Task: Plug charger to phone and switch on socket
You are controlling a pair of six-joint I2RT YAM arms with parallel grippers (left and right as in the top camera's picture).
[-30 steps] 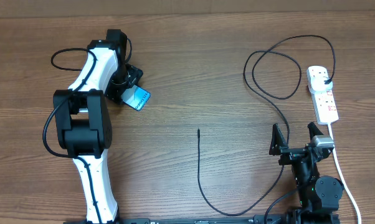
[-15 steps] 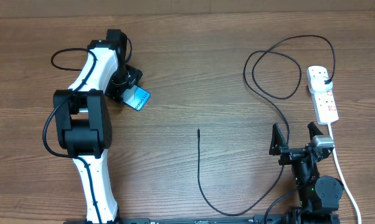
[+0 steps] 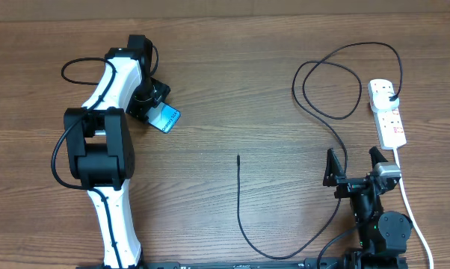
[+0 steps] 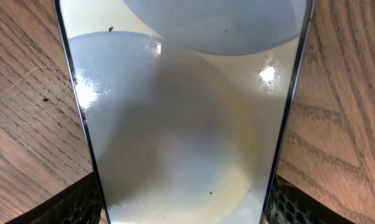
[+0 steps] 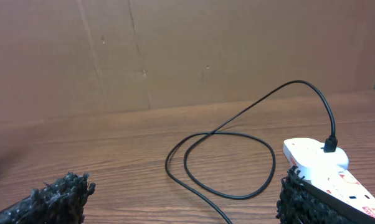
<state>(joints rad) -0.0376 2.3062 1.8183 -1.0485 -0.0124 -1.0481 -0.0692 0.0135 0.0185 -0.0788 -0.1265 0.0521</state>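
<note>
Phone (image 3: 166,118) (image 4: 181,124) lies on the wooden table (image 3: 247,75) at the far left, angled, its blue-turquoise screen facing up. The left gripper (image 3: 153,99) is down over it. In the left wrist view the glossy screen fills about the middle half of the picture, and the textured black fingers (image 4: 81,205) sit against both long edges at the bottom corners — the claw is pinching the phone across its width.

The charger (image 3: 238,194) (image 5: 299,83) is a thin black cable. Its small connector tip (image 3: 238,157) lies free on the table near the middle, well apart from the phone. From there the cable runs toward the near edge, curves right, climbs past the right gripper and makes a wide loop. It ends at a black plug (image 3: 390,96) (image 5: 329,146) seated in the far end of the white power strip (image 3: 387,112) (image 5: 306,152). The strip lies at the right side with small red marks on its face; the position of its switches is too small to tell. Its white cord (image 3: 408,202) trails back toward the near edge.

The right gripper (image 3: 354,164) (image 5: 184,183) is spread wide and empty — just short of the power strip's near end, with the cable passing beside its left finger. A cardboard wall (image 5: 175,50) stands behind the table.
</note>
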